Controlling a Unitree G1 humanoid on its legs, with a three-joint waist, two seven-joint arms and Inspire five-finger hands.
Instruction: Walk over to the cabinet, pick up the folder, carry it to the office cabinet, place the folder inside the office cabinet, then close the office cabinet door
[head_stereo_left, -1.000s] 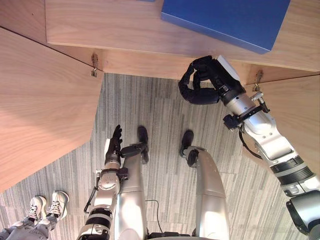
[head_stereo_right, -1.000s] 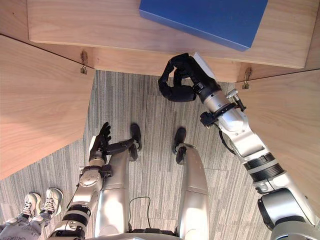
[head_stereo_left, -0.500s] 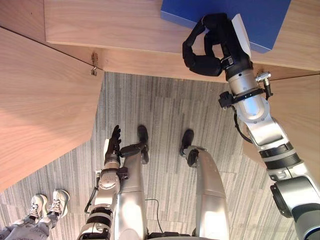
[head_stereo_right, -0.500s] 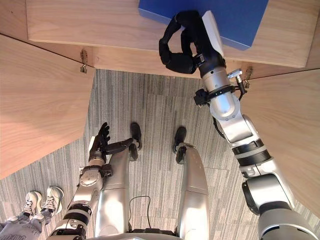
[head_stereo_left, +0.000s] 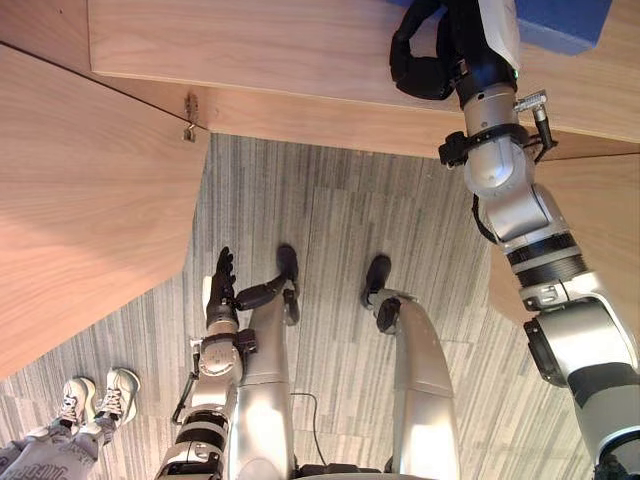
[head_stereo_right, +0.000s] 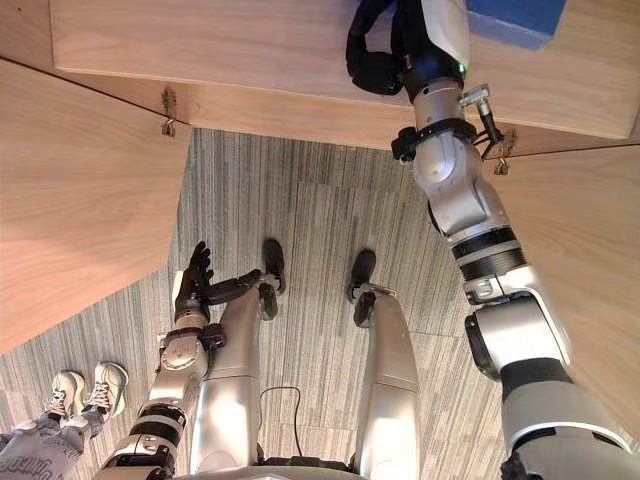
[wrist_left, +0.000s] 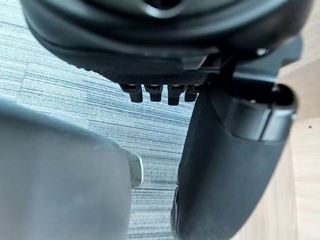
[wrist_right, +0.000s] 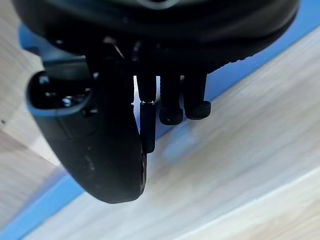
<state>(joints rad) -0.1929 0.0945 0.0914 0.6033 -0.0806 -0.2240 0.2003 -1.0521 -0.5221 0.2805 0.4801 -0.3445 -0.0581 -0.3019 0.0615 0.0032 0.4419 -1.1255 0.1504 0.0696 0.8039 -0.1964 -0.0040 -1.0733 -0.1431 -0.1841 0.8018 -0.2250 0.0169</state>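
Observation:
The blue folder (head_stereo_left: 562, 18) lies flat on the wooden cabinet shelf (head_stereo_left: 250, 50) at the far right. My right hand (head_stereo_left: 440, 50) is stretched out over the shelf, at the folder's near left edge. Its fingers are curled towards the thumb with nothing between them. In the right wrist view the folder (wrist_right: 42, 205) shows as a blue band past the curled fingers (wrist_right: 171, 107), over the wood. My left hand (head_stereo_left: 222, 285) hangs low beside my leg, fingers straight, holding nothing.
An open wooden cabinet door (head_stereo_left: 80, 200) stands out at the left, hinged (head_stereo_left: 189, 116) below the shelf. A second door panel (head_stereo_left: 600, 220) stands at the right. A person's white shoes (head_stereo_left: 98, 395) are on the grey carpet at the lower left.
My right hand has moved forward from the shelf's front edge to over the shelf, up to the folder's near edge. Its fingers stayed curled. The left hand has barely moved.

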